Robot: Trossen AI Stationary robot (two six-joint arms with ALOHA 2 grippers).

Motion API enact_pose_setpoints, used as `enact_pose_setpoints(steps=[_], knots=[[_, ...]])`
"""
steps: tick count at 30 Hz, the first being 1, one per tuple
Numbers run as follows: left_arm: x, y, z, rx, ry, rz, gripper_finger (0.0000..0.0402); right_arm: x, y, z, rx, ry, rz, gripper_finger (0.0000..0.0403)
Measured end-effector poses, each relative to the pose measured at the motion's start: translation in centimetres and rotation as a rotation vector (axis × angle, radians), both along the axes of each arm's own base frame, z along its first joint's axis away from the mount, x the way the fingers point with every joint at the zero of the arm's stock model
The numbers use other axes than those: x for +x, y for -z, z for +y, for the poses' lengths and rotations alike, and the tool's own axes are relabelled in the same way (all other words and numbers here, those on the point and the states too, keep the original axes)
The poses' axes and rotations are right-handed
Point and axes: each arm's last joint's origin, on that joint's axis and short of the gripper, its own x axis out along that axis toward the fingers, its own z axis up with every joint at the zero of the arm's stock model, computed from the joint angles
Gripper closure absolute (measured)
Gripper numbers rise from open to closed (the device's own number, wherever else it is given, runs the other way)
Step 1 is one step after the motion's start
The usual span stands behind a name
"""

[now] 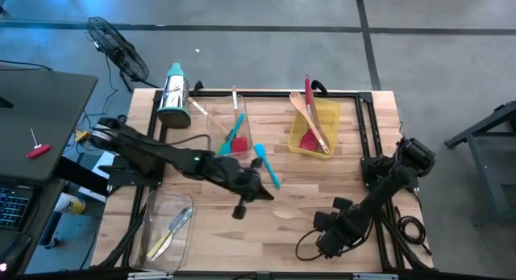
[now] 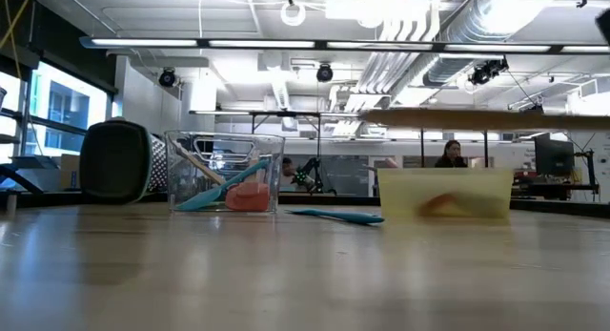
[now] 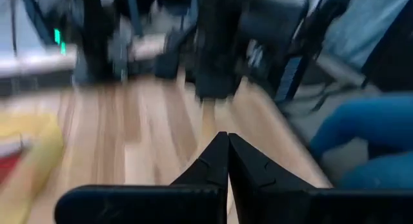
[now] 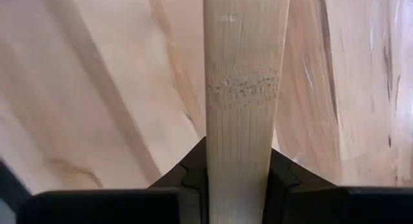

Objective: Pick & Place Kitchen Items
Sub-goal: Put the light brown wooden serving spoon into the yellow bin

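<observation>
My right gripper point(image 4: 239, 167) sits near the table's front right point(image 1: 324, 225), shut on a pale wooden utensil point(image 4: 246, 75). The low view shows that utensil as a level pale bar point(image 2: 486, 119). My left gripper point(image 3: 228, 153) is shut and holds nothing. It hovers mid-table point(image 1: 262, 191) beside a blue spatula point(image 1: 267, 165) lying flat on the wood. A clear bin point(image 1: 230, 135) holds blue and red spatulas. A yellow bin point(image 1: 314, 127) holds a red spatula and wooden utensils. Another clear bin point(image 1: 169, 227) at the front left holds slim utensils. My right gripper pinches the wooden utensil's flat handle point(image 4: 240, 153) between its two fingers. The handle runs level, across the fingers. In the low view the utensil is level and above the tabletop. How far back it reaches between the fingers is hidden.
A steel box grater with a teal top point(image 1: 173, 96) stands at the far left corner. A black frame point(image 1: 367, 127) runs along the table's edges. Bare wood point(image 1: 210, 223) lies between the front-left bin and my right arm. A fan, a laptop and cables sit off the table's left.
</observation>
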Motion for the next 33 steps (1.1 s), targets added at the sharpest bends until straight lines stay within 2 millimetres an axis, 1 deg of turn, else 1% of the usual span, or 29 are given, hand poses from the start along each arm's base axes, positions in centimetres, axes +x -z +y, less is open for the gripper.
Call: enact_pose_setpoints(steps=[2, 5, 8, 10, 15, 18, 21, 25, 28, 31, 33], knots=[[-1.2, -1.8, -0.2, -0.012, 0.011, -0.051, 0.0400, 0.1, -0.6, 0.4, -0.021, 0.005, -0.036, 0.0336], [-2.8, -3.5, -0.9, -0.006, 0.040, -0.101, 0.0400, -0.1, -1.4, 1.2, -0.049, 0.013, -0.098, 0.0336], [-4.1, -4.6, -1.7, -0.009, 0.067, -0.129, 0.0400, -0.4, -2.1, 2.2, -0.066, 0.024, -0.170, 0.0336], [-4.8, -5.0, -2.2, -0.011, 0.089, -0.131, 0.0400, -0.8, -2.5, 2.8, -0.086, 0.022, -0.223, 0.0336], [-5.7, -5.1, -4.1, -0.025, 0.168, -0.132, 0.0400, -1.5, -3.0, 4.0, -0.141, 0.035, -0.391, 0.0336], [-6.2, -5.0, -5.1, -0.027, 0.214, -0.120, 0.0400, -1.6, -3.1, 4.9, -0.134, 0.034, -0.508, 0.0336], [-6.8, -4.4, -6.0, -0.013, 0.255, -0.067, 0.0400, -1.6, -3.5, 6.3, -0.104, 0.010, -0.677, 0.0336], [-7.6, -3.6, -7.7, -0.013, 0.302, 0.000, 0.0400, -1.5, -4.7, 8.7, -0.076, -0.137, -0.931, 0.0336], [-7.8, -3.2, -8.9, -0.028, 0.329, 0.002, 0.0400, -1.2, -5.9, 10.0, -0.126, -0.274, -1.098, 0.0336], [-7.2, -3.5, -9.5, -0.077, 0.307, -0.062, 0.0400, -0.8, -6.8, 10.7, -0.188, -0.378, -1.188, 0.0336], [-6.8, -2.9, -9.9, -0.099, 0.303, -0.046, 0.0400, -0.7, -7.2, 11.0, -0.206, -0.432, -1.214, 0.0336]])
